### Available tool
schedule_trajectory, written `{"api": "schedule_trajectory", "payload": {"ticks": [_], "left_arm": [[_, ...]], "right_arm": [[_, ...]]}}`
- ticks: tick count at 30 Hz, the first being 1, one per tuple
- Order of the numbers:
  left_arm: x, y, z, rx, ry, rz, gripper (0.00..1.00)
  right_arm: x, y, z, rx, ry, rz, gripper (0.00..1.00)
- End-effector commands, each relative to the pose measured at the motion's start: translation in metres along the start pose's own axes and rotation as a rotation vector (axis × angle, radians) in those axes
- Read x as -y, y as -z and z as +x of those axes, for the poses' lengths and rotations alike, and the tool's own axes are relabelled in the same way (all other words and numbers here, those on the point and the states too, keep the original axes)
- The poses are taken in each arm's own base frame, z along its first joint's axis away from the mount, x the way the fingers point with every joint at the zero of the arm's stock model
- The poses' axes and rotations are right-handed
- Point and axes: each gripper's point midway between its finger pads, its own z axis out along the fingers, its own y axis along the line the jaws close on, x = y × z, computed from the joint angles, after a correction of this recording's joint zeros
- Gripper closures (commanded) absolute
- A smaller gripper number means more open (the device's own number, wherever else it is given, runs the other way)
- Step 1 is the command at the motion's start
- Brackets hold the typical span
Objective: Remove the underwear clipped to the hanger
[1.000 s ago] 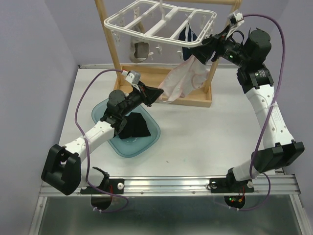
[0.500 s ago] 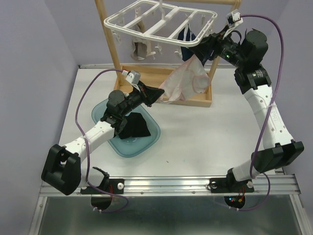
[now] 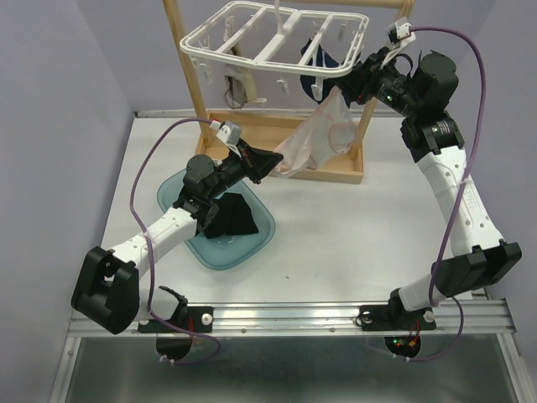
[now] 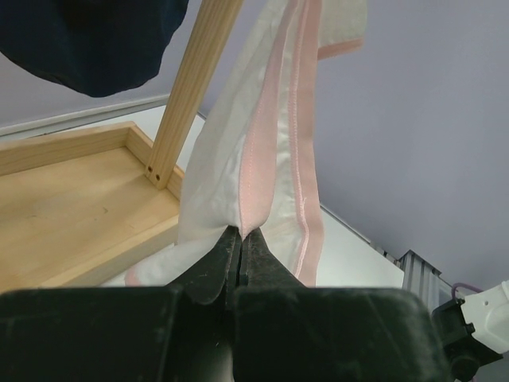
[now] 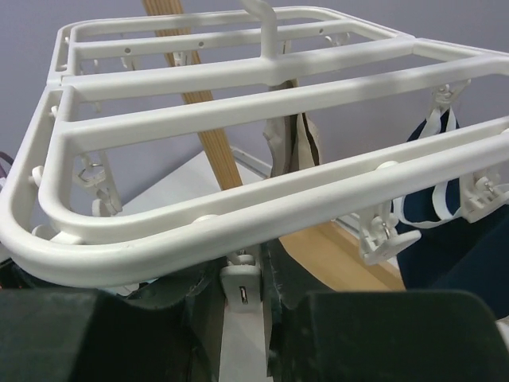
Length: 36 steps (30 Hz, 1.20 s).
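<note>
The white hanger (image 3: 277,38) hangs from the wooden stand. A pale pink-white underwear (image 3: 323,134) dangles from a clip (image 5: 242,290) under its near right rim. My right gripper (image 3: 357,78) reaches under that rim, and its fingers (image 5: 275,279) press both sides of the clip. My left gripper (image 3: 273,164) is shut on the lower edge of the pink underwear (image 4: 262,119), its jaws pinching a fold of it. Navy underwear (image 3: 323,63) and beige underwear (image 3: 239,84) still hang from clips. A black one (image 3: 231,217) lies in the teal tray (image 3: 180,189).
The wooden stand has an upright post (image 3: 186,67) at the left and a shallow base tray (image 3: 336,172) under the hanger. Another post (image 4: 191,87) stands just right of the stretched cloth. Several free clips (image 5: 386,239) dangle from the hanger's bars.
My right gripper has closed on the clip. The hanger has swung slightly and the pink underwear has shifted. The left arm holds still.
</note>
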Motion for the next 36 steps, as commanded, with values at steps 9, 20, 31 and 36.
{"api": "schedule_trajectory", "payload": {"ticks": [9,20,31,36], "left_arm": [[0.019,-0.003,-0.025,0.066,-0.04,0.068,1.0],[0.016,-0.004,-0.019,0.062,-0.043,0.076,1.0],[0.019,-0.001,-0.023,0.093,-0.057,0.074,1.0],[0.025,-0.001,-0.025,0.102,-0.056,0.081,1.0]], "right_arm": [[-0.018,0.014,-0.01,0.04,0.07,-0.055,0.49],[-0.011,0.036,-0.004,-0.004,0.22,0.02,0.06],[-0.013,0.058,0.017,-0.03,0.332,0.025,0.0],[-0.013,0.052,0.015,0.052,0.324,0.052,0.0]]}}
